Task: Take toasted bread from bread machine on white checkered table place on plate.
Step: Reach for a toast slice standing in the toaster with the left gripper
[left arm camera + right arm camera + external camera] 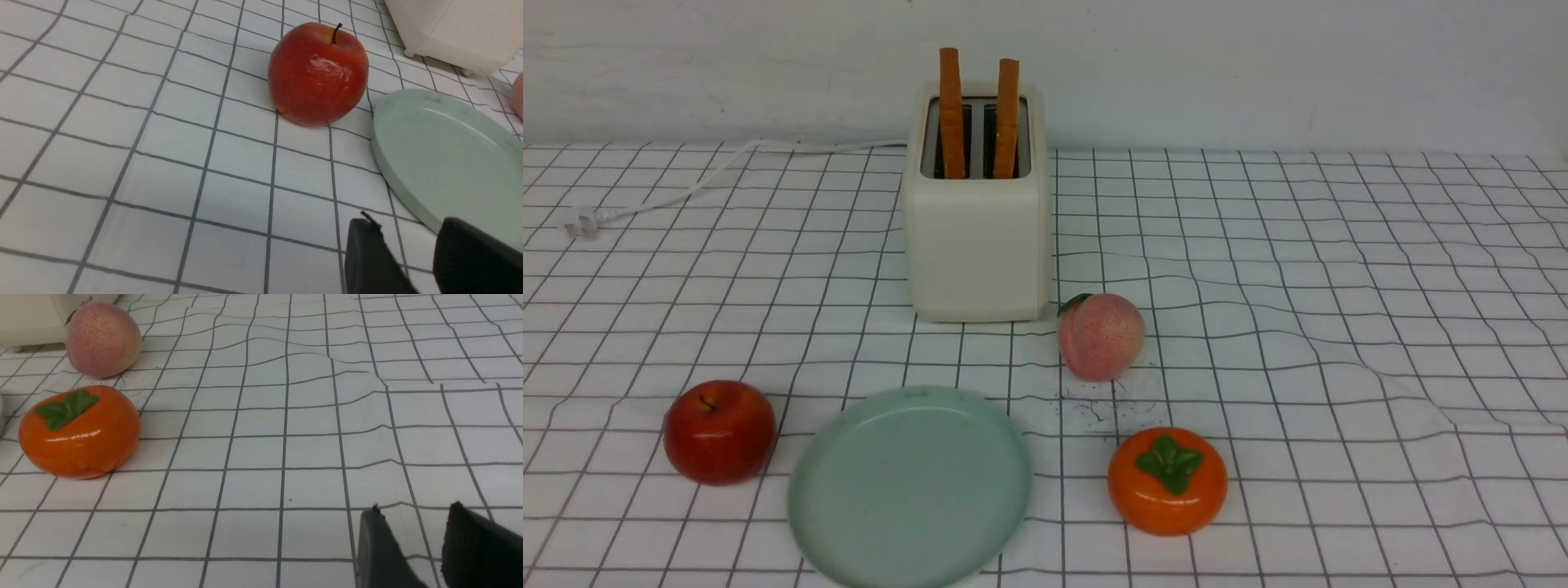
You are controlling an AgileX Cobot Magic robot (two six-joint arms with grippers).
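On the table (1339, 245), a white cloth with a thin dark grid that wrinkles towards my right, I judge nothing of the job done yet. The toaster (977, 245), boxy, cream and smooth with rounded corners, stands at the back. The plate (907, 490), round, matte mint with a shallow rim, lies bare between apple (719, 431) and persimmon (1168, 480). The toast (951, 114), two thin orange-brown slices, stands upright in the slots, both left to lift. My left gripper (408, 228) and right gripper (414, 514) hang low over cloth, dark fingers narrowly parted, holding nothing
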